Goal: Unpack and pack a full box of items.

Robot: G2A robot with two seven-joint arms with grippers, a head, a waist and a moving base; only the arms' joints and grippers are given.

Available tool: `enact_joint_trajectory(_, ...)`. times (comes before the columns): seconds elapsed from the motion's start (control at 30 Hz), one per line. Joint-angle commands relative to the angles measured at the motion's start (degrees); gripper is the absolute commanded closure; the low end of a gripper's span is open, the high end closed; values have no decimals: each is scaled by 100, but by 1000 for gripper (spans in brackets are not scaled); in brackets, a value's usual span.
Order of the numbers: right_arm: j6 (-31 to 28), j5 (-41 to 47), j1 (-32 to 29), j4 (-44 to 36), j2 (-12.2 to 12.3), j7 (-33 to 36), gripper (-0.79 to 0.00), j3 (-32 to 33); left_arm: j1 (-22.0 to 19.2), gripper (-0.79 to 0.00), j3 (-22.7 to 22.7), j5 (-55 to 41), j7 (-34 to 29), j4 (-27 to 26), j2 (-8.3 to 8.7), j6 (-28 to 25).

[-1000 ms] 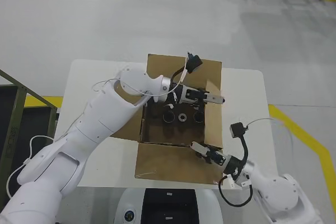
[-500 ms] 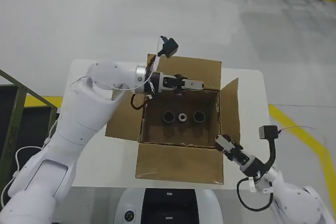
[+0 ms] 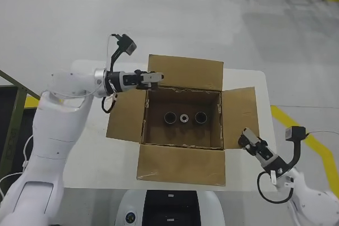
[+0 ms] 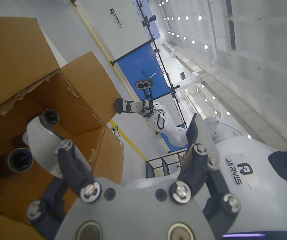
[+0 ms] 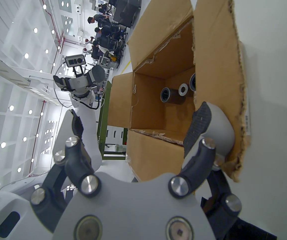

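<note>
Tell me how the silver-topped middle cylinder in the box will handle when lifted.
The middle cylinder looks rigid, so it should hold shape under the jaws. Its round side could roll if laid down. Standing upright between two dark cylinders in the box, it may knock a neighbour.

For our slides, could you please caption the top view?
Open brown cardboard box of three cylindrical items on white table; left gripper and right gripper open at its sides.
</note>
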Motion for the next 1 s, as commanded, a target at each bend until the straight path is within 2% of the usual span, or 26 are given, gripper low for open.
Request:
enact_joint_trajectory(0.0,14,34,88,125,-4,25,-785,-26,46,-785,-240,49,-95,110,54,-8)
enact_joint_trajectory(0.23,106,18,403,436,-18,118,-785,-192,14,-785,-820,198,-884,495,237,23)
enact_joint_trajectory(0.5,190,-17,593,589,-35,116,-785,-281,-108,-785,-1531,259,-1405,903,451,134)
enact_joint_trajectory(0.8,262,-68,695,709,-51,110,-785,-306,116,-785,-2229,427,-1536,1046,674,322)
enact_joint_trajectory(0.97,305,-171,797,772,-61,90,-785,-372,129,-785,-2250,406,-1533,1047,679,330)
